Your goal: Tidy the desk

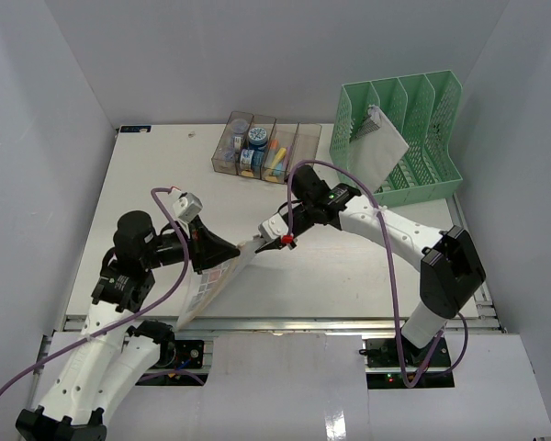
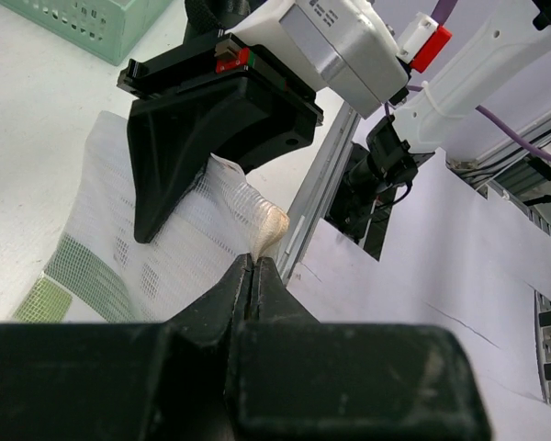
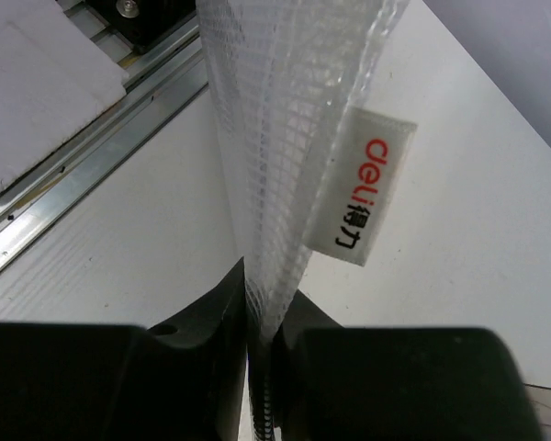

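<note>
The desk is a white tabletop with a silver rail along its near edge. Both grippers hold one white translucent mesh zip pouch up off the desk near the front left. My left gripper is shut on one edge of the pouch, jaws pressed together on it. My right gripper is shut on the pouch close to my left one, and the pouch with its "deli" label rises from between the jaws. The right gripper also shows in the left wrist view.
A green mesh file rack stands at the back right with a pale folder in it. A row of clear bins with small coloured items stands at the back centre. White paper sheets cover the front below the rail.
</note>
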`<state>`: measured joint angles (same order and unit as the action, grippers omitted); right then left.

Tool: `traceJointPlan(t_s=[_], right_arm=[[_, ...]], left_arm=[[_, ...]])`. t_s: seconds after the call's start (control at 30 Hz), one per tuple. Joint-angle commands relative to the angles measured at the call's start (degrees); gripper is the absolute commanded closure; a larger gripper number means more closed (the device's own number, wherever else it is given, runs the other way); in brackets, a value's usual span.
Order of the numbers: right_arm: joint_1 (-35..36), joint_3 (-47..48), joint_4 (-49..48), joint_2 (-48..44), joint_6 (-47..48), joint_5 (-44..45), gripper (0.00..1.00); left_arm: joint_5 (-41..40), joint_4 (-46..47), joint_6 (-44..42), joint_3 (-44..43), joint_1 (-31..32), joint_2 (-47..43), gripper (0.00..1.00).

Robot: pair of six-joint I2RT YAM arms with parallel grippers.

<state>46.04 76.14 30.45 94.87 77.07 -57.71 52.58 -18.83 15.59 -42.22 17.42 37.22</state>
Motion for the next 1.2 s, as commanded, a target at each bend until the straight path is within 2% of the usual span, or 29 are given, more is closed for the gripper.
traceJointPlan(t_s=[0.0, 0.03, 0.1, 0.13, 0.2, 0.23, 0.3, 0.37, 0.43, 0.53, 0.7, 0.83, 0.97, 1.17], right_arm=[[0.2, 1.3, 1.7, -3.9, -0.4, 0.0, 0.89], [0.3, 1.1, 1.2, -4.5, -1.7, 0.9, 0.92], [0.3, -0.1, -1.7, -7.2, -5.3, 3.2, 0.92], [0.2, -0.6, -3.4, -9.6, -10.6, 5.8, 0.92], [0.2, -1.4, -8.7, -13.2, -21.3, 10.5, 0.92], [0.1, -1.2, -9.4, -14.1, -23.6, 15.0, 0.92], [-1.4, -0.8, -10.3, -17.0, -28.5, 21.2, 0.92], [-4.2, -1.5, -12.6, -20.6, -34.2, 26.1, 0.92], [-8.9, -2.0, -14.6, -23.3, -40.0, 29.6, 0.92], [-17.5, -1.4, -16.4, -26.2, -48.1, 33.7, 0.92], [-26.4, 5.0, -16.6, -27.7, -57.3, 39.3, 0.92], [-34.4, 14.7, -16.2, -26.1, -65.4, 38.7, 0.92], [-39.0, 20.3, -16.6, -23.9, -69.3, 37.7, 0.92], [-41.6, 23.6, -19.9, -22.5, -69.7, 43.8, 0.92]], left_arm=[[0.3, 3.4, 1.7, -3.5, 0.2, -1.2, 1.00], [0.2, 3.4, 1.8, -4.0, 0.2, -1.2, 1.00], [-0.8, 3.4, 1.9, -5.3, 0.2, -1.0, 1.00], [-2.1, 3.2, 2.0, -5.8, 0.2, -0.8, 0.99], [-4.0, 2.6, 2.0, -7.8, 0.2, -0.7, 0.75], [-6.7, 2.3, 1.7, -8.4, 0.2, -0.9, 0.66], [-12.2, 1.4, 0.3, -10.1, 0.2, -2.0, 0.18], [-19.0, -0.1, -2.4, -11.6, 0.2, -3.4, 0.02], [-24.6, -1.7, -4.5, -11.6, 0.2, -4.6, 0.02], [-29.0, -3.5, -6.8, -9.6, 0.2, -6.4, 0.02], [-30.6, -3.7, -8.9, -2.5, 0.2, -9.9, 0.02], [-31.8, -4.6, -10.9, 2.5, 0.2, -12.6, 0.02], [-32.5, -5.0, -11.7, 5.8, 0.4, -14.9, 0.02], [-32.7, -4.1, -11.5, 7.8, 0.6, -17.2, 0.02]])
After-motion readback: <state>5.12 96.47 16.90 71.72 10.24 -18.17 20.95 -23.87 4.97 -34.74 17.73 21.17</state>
